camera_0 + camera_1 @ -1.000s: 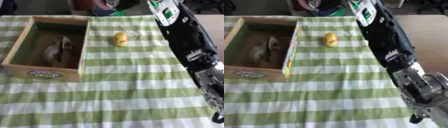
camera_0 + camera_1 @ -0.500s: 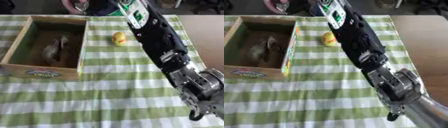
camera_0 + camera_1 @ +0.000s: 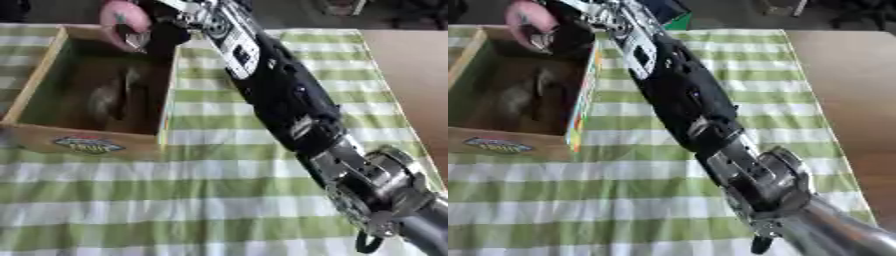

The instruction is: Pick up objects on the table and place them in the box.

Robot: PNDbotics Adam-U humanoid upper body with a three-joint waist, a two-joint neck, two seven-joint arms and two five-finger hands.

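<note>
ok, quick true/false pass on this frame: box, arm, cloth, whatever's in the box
1. The right arm stretches across the table toward the box's far corner. True.
2. The wooden box is empty. False: a dark, blurred object lies inside.
3. The tablecloth is plain red. False: green and white stripes.
4. The box sits on the view's left side. True.
5. The left hand is reaching into the box. False: no left hand shows.

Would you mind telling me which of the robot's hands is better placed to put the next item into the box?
The right. Its arm stretches across the table with the right hand over the far edge of the box. A pink shape shows beside it. The left hand is not in view.
</note>
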